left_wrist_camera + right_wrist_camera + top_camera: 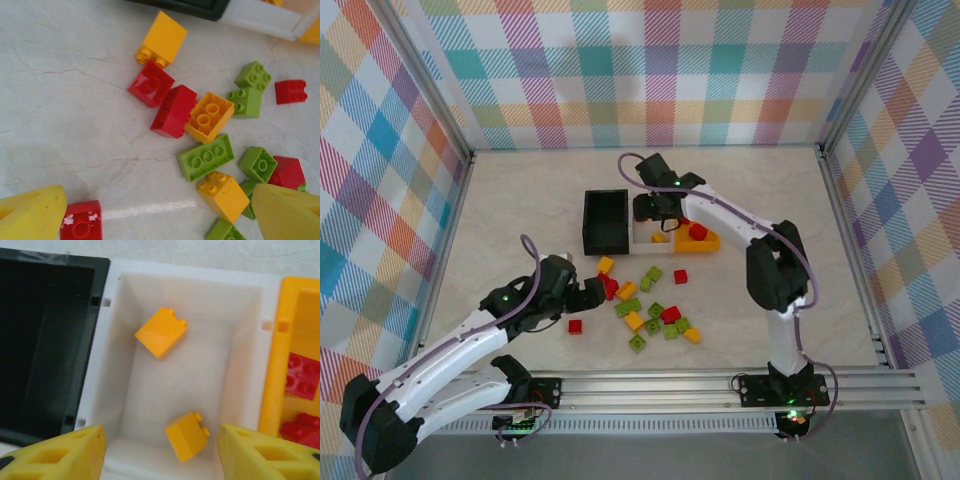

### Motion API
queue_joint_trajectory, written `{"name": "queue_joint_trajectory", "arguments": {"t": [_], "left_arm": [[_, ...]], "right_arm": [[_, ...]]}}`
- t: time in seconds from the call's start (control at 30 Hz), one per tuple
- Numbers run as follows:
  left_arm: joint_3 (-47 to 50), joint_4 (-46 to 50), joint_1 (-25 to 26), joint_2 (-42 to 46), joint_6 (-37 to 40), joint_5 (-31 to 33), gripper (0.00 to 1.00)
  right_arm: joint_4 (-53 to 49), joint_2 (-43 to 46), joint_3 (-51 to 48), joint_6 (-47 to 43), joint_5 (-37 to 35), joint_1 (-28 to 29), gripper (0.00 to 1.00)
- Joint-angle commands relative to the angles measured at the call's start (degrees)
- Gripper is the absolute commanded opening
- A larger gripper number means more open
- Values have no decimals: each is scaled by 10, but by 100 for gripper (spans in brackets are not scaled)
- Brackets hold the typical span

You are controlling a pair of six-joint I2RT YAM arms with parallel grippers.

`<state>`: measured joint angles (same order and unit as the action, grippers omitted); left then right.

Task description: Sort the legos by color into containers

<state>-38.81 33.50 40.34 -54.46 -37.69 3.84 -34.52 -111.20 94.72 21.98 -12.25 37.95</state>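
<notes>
The containers stand in a joined row: a black bin [605, 222], a white bin [645, 243] and an orange-yellow bin [712, 243]. My right gripper [655, 212] hangs open over the white bin [125, 390]. Two yellow-orange legos [161, 331] [186, 435] lie in it, the nearer one free between my yellow fingers [65, 452]. Red legos [302, 375] sit in the orange-yellow bin [272, 365]. My left gripper [592, 293] is open and well above the left edge of the loose lego pile [655, 312]. A red brick [81, 220] lies beside its left finger [30, 215], a yellow-orange one [223, 195] near its right.
Loose red, lime green and yellow-orange bricks spread from the table's middle towards the front. A lone red brick [575, 326] lies to their left and another [680, 276] nearer the bins. Metal rails run along the near edge [720, 385], and checked walls enclose the table.
</notes>
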Motion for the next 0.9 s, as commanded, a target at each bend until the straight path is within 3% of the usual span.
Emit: {"name": "queue_joint_trajectory", "arguments": {"t": [0.0,0.17,0.43,0.73,0.87], "left_arm": [[-32,-33,53,-52,34,-31,93],[-62,-29,183,-154,64,8,92],[-72,-56,279,-278,82,15,84],[-94,-68,298,-347,96,40,69],[-102,-65,299,-361,105,42,58]], "right_arm": [[45,81,-91,21,12,4,62],[78,171,-220,34,4,2,63],[102,256,-322,51,5,-18,65],[109,288,-348,50,13,-36,65],[108,297,-352,49,13,-42,65]]}}
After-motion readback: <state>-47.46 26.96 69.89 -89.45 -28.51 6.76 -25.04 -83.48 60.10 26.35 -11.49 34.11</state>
